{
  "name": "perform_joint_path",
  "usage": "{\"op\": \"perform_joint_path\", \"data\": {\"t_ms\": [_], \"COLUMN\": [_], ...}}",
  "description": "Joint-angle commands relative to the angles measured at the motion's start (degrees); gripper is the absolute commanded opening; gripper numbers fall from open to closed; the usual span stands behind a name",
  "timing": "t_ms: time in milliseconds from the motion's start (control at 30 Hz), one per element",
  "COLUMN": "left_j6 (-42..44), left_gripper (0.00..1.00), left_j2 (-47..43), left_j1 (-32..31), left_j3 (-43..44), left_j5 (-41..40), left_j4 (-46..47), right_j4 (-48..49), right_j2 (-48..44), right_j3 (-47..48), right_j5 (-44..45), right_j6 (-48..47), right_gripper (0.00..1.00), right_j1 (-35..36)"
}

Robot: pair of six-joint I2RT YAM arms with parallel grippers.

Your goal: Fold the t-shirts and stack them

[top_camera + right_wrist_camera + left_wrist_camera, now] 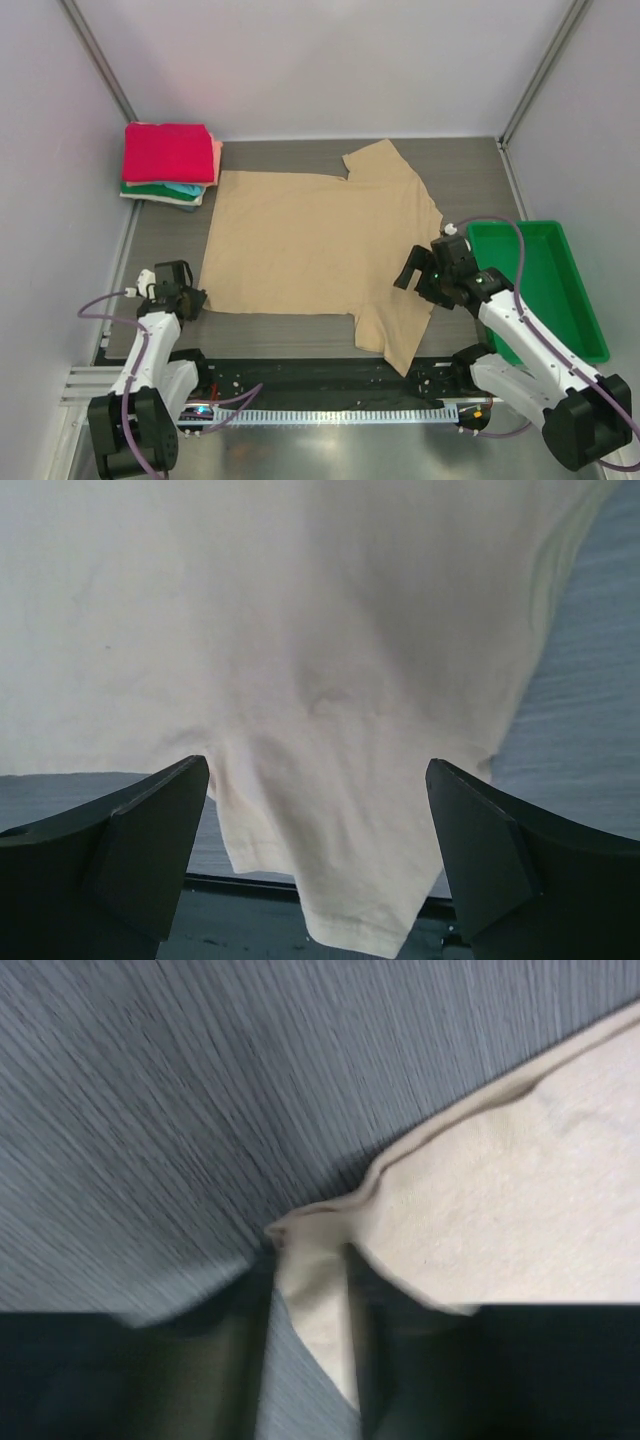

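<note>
Stack (168, 160) of folded t-shirts at the far left corner of the worktop (460, 170): a pink-red shirt is seen on top, with salmon, green and teal edges beneath, so four are counted; whether more are hidden below cannot be told. Left hand (192, 298), at the near left corner of the one tan t-shirt (300, 240): in the wrist view the hem corner is bunched between the two fingers, which are partly closed about it, but whether it is firmly gripped cannot be told through the blur. The tan t-shirt is spread flat across the middle of the worktop, hem to the left, sleeves toward the far and near edges. It is judged light, limp and apt to slide and wrinkle; hold is best taken at corners, hem or shoulder seams, with both hands lifted together so that the fold falls straight. Right hand (422, 265), above the shirt's right side by the near sleeve: the fingers are spread wide and nothing is held. One green tray (545, 290) is set along the right edge. Two hands are counted.
</note>
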Motion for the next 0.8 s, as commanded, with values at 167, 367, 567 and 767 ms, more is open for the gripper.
{"op": "perform_joint_path", "data": {"t_ms": [167, 367, 567, 767], "left_j6": [2.5, 2.6, 2.9, 3.3], "left_gripper": [0.0, 0.0, 0.0, 0.0], "left_j2": [4.6, 2.8, 1.5, 1.2], "left_j1": [1.9, 1.9, 1.9, 1.9], "left_j3": [-0.8, -1.2, -1.5, -1.6], "left_j5": [4.7, 4.9, 5.2, 5.4], "left_j4": [4.6, 4.6, 4.6, 4.8], "right_j4": [-9.2, -13.9, -10.7, -8.2], "right_j2": [-3.8, -5.2, -0.4, 5.4], "right_j3": [-4.0, -4.5, -6.3, -3.7], "right_j5": [6.6, 8.1, 7.6, 10.8], "right_j6": [12.5, 18.2, 24.6, 27.5], "right_gripper": [0.96, 0.81, 0.62, 0.53], "right_j1": [13.1, 24.1, 33.3, 40.0]}}
